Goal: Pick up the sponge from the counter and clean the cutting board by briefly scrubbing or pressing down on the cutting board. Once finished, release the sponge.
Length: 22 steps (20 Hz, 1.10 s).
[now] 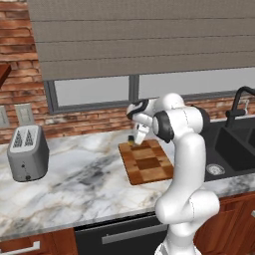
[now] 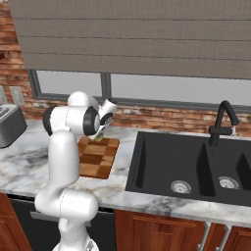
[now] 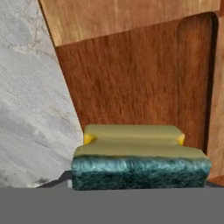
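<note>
The sponge (image 3: 139,162), dark green face toward the camera and yellow behind, rests on the checkered wooden cutting board (image 1: 149,164) at its far left corner. My gripper (image 1: 133,141) points down over that corner, with the sponge filling the span between its jaws; the fingertips are barely visible at the sponge's two ends. In the right base view, the gripper (image 2: 100,138) sits at the far edge of the cutting board (image 2: 95,159), partly behind my arm. The marble counter (image 3: 30,87) lies left of the board (image 3: 131,78) in the hand view.
A silver toaster (image 1: 27,152) stands on the counter (image 1: 74,184) well to the left. A black double sink (image 2: 196,166) with a black faucet (image 2: 223,120) lies to the right of the board. A brick wall and a window run behind.
</note>
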### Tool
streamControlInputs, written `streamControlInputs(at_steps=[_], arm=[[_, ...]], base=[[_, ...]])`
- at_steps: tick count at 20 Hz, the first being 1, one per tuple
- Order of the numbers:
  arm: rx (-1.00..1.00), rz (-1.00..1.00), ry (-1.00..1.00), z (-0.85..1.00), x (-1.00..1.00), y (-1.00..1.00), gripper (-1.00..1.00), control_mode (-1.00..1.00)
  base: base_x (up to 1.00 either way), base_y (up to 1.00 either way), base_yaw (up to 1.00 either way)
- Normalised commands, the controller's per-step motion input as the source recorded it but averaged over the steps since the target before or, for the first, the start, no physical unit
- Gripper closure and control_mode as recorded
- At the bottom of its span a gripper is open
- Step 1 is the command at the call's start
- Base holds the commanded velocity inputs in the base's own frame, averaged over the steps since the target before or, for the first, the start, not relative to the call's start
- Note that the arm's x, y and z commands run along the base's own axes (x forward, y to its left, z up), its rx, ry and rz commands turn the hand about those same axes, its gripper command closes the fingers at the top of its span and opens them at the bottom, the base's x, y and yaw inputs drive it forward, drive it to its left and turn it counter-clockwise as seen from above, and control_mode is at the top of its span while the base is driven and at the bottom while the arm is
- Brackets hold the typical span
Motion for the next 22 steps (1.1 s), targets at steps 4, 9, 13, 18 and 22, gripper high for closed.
streamControlInputs(at_steps=[4,9,13,18,22], arm=[[-0.01,0.0,0.0,-0.29,-0.16,0.63,1.0,-1.0],[0.0,0.0,0.0,-0.33,-0.39,0.36,1.0,-1.0],[0.0,0.0,0.0,-0.33,-0.54,0.25,1.0,-1.0],[0.0,0.0,-0.01,-0.28,-0.55,0.26,1.0,-1.0],[-0.02,0.0,0.0,-0.31,-0.53,0.33,1.0,-1.0]], base=[[0.0,0.0,0.0],[0.0,0.0,0.0],[0.0,0.0,0.0],[0.0,0.0,0.0],[0.0,0.0,0.0]])
